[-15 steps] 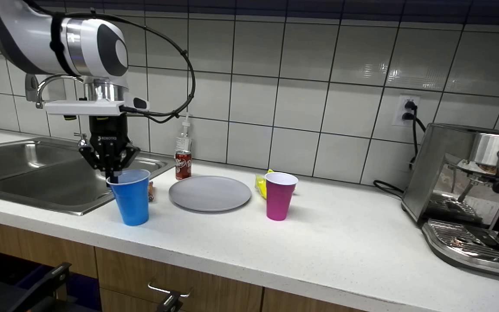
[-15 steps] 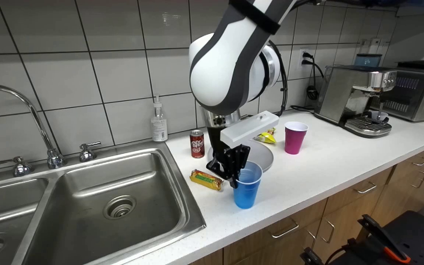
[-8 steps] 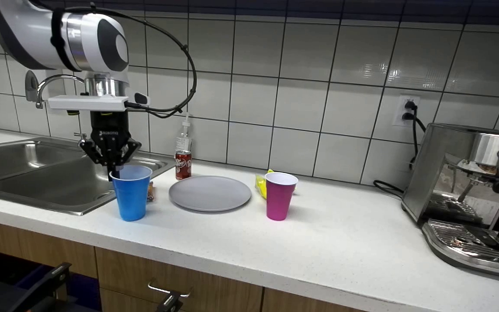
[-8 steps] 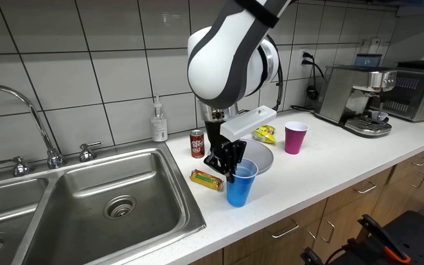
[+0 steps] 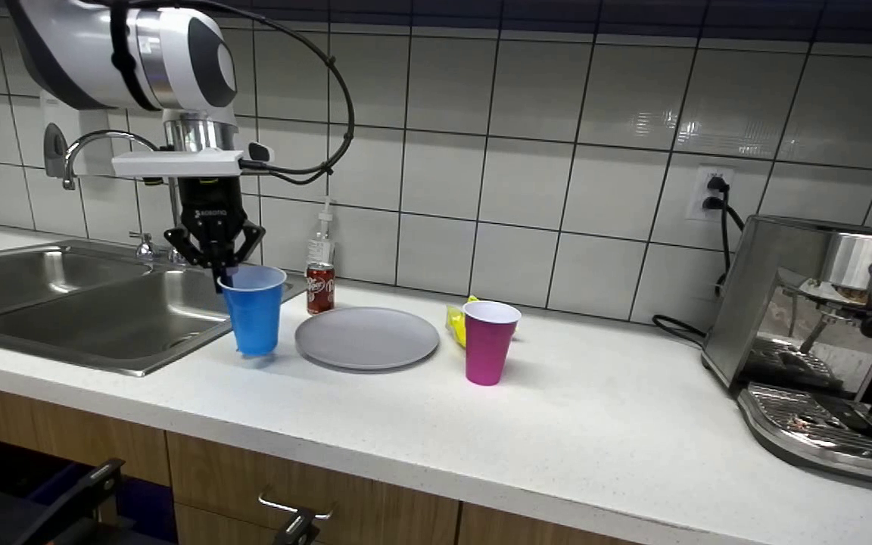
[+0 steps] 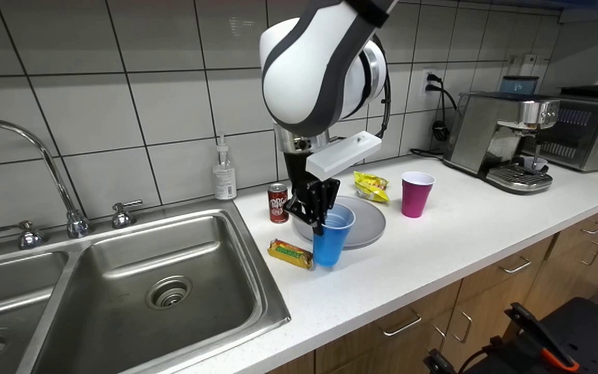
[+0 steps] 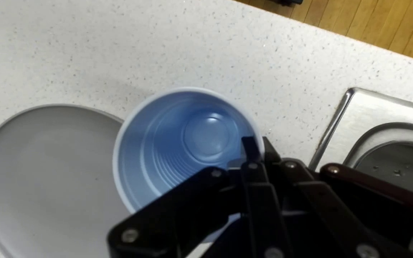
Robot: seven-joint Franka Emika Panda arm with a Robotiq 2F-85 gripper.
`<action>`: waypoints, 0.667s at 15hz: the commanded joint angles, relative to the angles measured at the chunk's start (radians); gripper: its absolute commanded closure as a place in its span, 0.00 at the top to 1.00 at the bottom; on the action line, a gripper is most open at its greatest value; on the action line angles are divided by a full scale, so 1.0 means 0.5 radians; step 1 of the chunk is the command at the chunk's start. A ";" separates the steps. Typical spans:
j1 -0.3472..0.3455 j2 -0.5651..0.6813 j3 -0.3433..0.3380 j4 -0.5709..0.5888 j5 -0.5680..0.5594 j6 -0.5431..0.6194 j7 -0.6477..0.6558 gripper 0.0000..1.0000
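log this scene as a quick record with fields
held: blue cup, by its rim
claw: shut on that rim, one finger inside
plate: grey, flat on the counter
pink cup: upright on the counter
can: red, upright, near the pump bottle
wrapped bar: between sink and blue cup
yellow packet: beside the plate

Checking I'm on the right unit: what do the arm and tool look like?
The arm is white and rounded, with dark grey panels, silvery bands and a black strap. A black cable loops off it. Below a white bar-shaped housing, the tool is black, with jointed linkages, narrow fingers and light ROBOTIQ lettering.
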 commanded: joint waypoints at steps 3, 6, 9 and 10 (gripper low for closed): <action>-0.024 0.098 -0.060 0.219 -0.206 -0.117 0.124 0.01; -0.020 0.178 -0.099 0.331 -0.262 -0.140 0.195 0.01; -0.015 0.267 -0.143 0.443 -0.298 -0.186 0.265 0.01; -0.012 0.298 -0.157 0.479 -0.304 -0.201 0.294 0.01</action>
